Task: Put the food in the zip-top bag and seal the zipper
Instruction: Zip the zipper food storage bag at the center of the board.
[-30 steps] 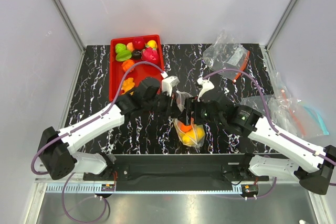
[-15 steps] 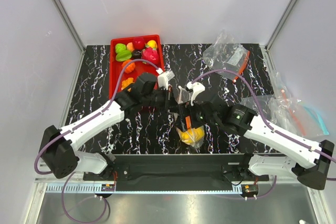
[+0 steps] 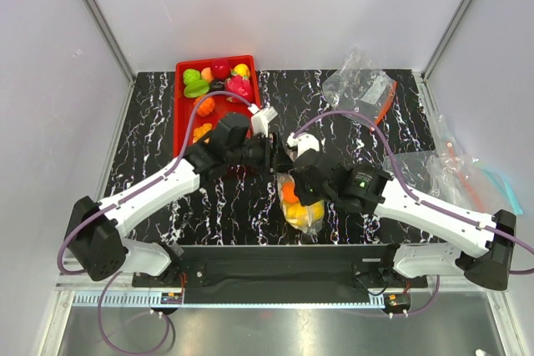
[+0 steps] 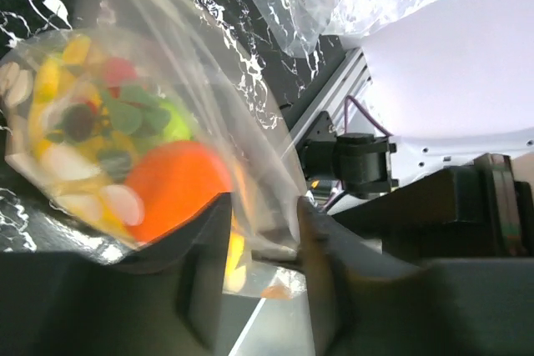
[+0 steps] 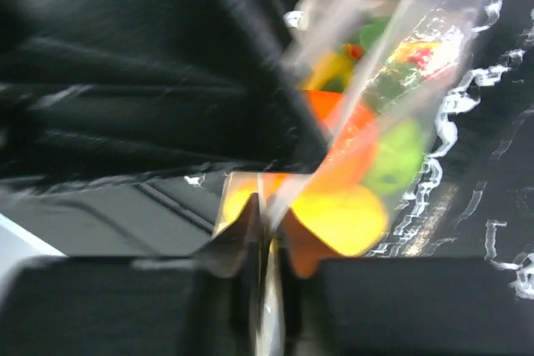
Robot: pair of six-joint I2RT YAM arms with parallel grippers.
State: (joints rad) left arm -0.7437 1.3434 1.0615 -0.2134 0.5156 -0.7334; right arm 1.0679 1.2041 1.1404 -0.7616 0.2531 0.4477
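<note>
- The zip-top bag (image 3: 302, 213), full of the food (image 3: 291, 193), sits at the front middle of the table (image 3: 150, 164), running from 12 to 6 o'clock.
- Its mouth is at the 12 o'clock end.
- The right gripper (image 5: 263, 243) pinches that edge.
- The left gripper (image 4: 263, 235) is open, with the edge loose inside.

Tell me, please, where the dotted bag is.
In the top view, the bag is over the table's front centre, its top pinched by the right gripper.

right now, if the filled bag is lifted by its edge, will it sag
Probably: the bag is thin creased film, pinched flat by the right gripper. The fruit bunched at one end would likely shift and swing. Glossy film may slip.
</note>
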